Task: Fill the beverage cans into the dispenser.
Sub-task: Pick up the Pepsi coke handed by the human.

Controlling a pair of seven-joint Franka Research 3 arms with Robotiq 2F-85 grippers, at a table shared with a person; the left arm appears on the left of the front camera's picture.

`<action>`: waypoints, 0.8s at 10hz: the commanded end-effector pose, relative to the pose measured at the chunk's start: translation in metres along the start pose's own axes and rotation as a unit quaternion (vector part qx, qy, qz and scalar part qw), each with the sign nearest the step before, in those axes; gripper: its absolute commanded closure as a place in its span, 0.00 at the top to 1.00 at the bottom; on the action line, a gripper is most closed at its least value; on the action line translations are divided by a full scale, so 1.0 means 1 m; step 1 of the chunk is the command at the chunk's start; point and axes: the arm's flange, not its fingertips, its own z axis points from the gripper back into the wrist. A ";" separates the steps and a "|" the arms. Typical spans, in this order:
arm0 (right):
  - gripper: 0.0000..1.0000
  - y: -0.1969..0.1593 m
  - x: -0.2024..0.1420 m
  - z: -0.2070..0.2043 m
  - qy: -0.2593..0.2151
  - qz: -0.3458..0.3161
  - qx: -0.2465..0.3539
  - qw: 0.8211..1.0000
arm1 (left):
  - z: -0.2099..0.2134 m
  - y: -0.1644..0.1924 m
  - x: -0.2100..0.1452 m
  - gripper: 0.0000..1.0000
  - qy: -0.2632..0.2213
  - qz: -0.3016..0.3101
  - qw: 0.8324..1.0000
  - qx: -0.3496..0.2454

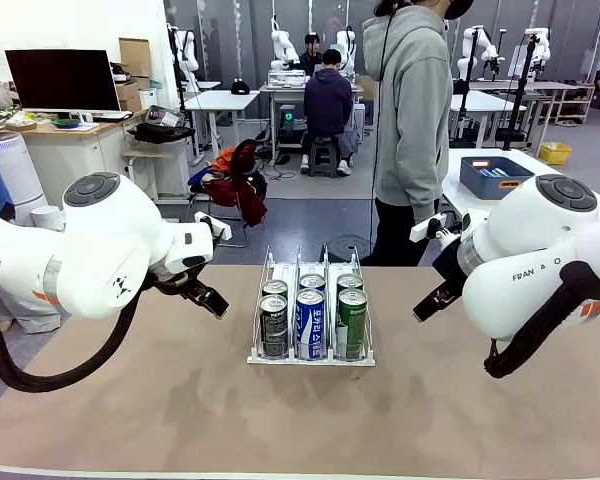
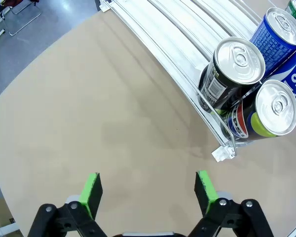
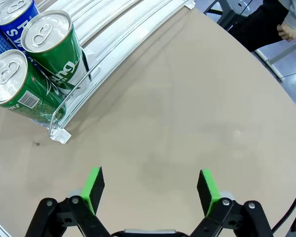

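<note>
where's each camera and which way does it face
Front view: between the arms, facing the person across the table; left arm and right arm show.
Left wrist view: above the table, looking down over the open left gripper at black cans.
Right wrist view: likewise, over the open right gripper at green cans.
Both wrist views share the dispenser.

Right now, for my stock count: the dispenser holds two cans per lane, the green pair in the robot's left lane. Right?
Not quite: the front view shows the green cans in the robot's right lane; black cans fill its left. The dispenser does hold two per lane.
</note>
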 end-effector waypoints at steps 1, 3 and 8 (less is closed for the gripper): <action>1.00 0.000 0.000 0.000 0.000 0.000 0.000 1.000 | 0.000 0.001 0.000 1.00 0.000 0.001 1.000 0.000; 1.00 0.000 0.000 0.000 0.000 0.000 0.000 1.000 | 0.000 0.001 0.000 1.00 0.000 0.001 1.000 0.000; 1.00 0.000 0.000 0.000 0.000 0.000 0.000 1.000 | 0.000 0.001 0.000 1.00 0.000 0.001 1.000 0.000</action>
